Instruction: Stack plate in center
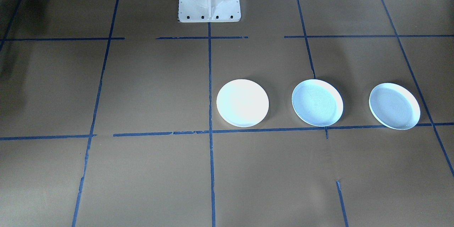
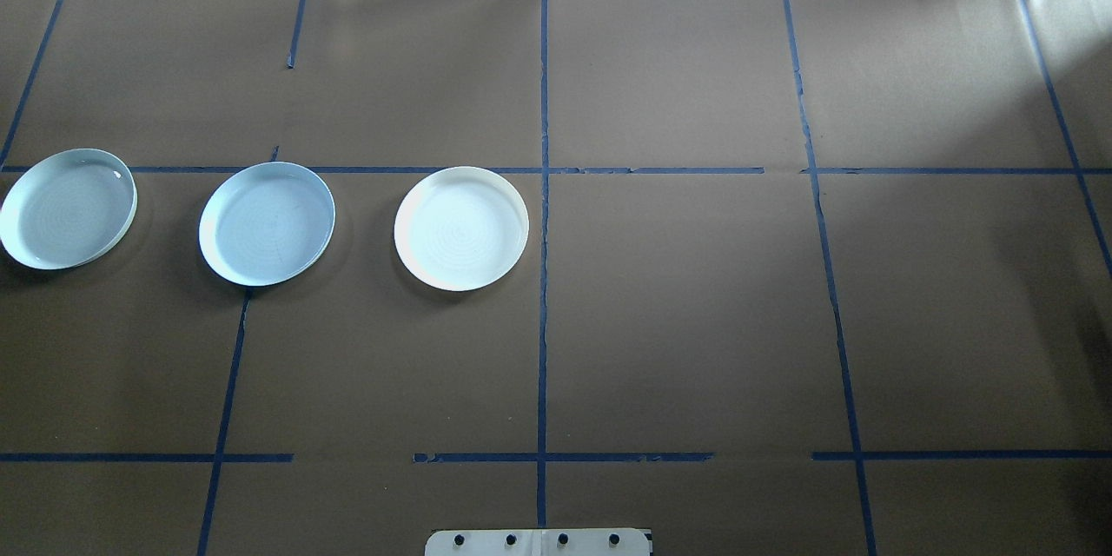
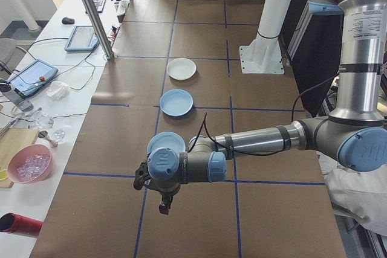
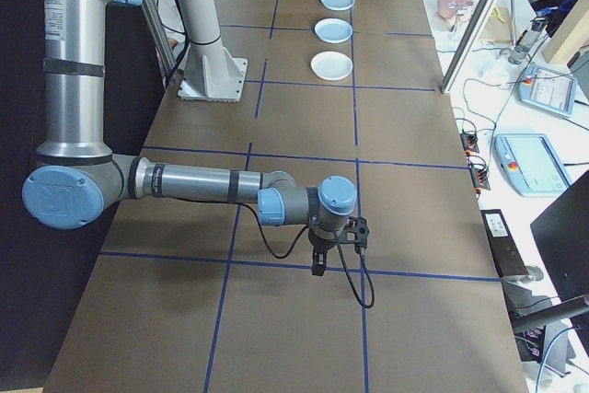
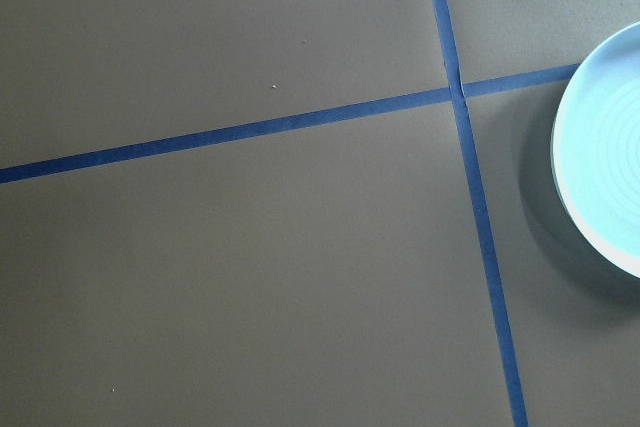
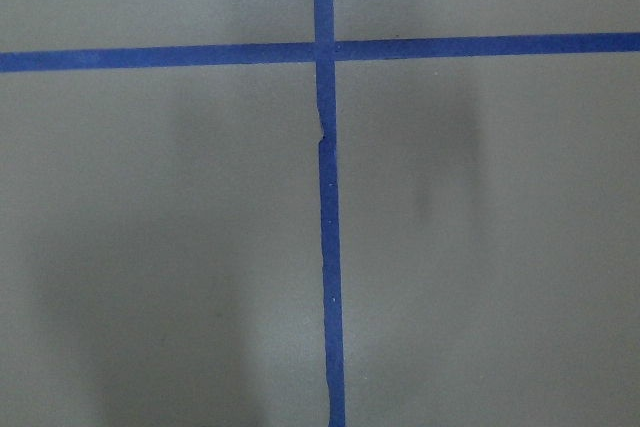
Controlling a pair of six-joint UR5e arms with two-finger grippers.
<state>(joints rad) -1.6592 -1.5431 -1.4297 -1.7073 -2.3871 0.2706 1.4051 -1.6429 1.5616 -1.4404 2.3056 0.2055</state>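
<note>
Three plates in a row: white plate [image 2: 461, 228] at 3 o'clock of two pale blue plates [image 2: 267, 223], nothing between. Left tool [image 3: 162, 205], right tool [image 4: 319, 264]: jaw state cannot be told.

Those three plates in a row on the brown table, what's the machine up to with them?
Nothing is being handled yet. Three plates lie apart in a row on the table: a white plate nearest the middle, a light blue plate beside it, and another light blue plate at the end. None is stacked. The left gripper hangs over bare table near that end plate; the right gripper hovers far from all of them. Neither holds anything.
</note>
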